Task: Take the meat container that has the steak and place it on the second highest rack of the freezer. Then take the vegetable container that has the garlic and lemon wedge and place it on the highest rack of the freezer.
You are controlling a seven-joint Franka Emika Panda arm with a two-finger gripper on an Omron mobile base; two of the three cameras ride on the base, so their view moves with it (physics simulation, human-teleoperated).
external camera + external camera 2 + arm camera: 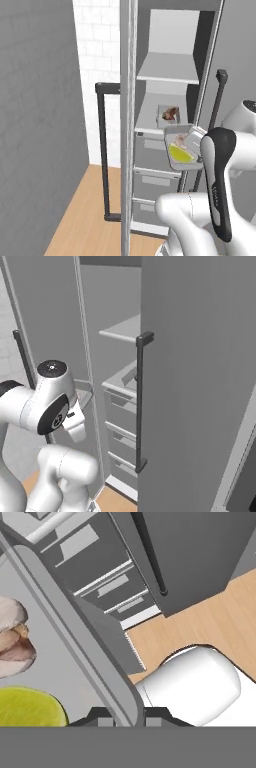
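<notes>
My gripper is shut on the right rim of the vegetable container, a clear-grey tray held in the air in front of the open freezer. The tray carries the yellow-green lemon wedge and the pale garlic. The hand view shows the lemon wedge, the garlic and the tray's rim up close. The meat container with the dark steak lies on the lower white shelf board, just above and behind the held tray. The higher shelf board is bare.
The freezer door stands open edge-on with its black bar handle to the left. Grey drawer fronts sit under the shelves. A second black handle is on the panel to the right. Below is wood floor.
</notes>
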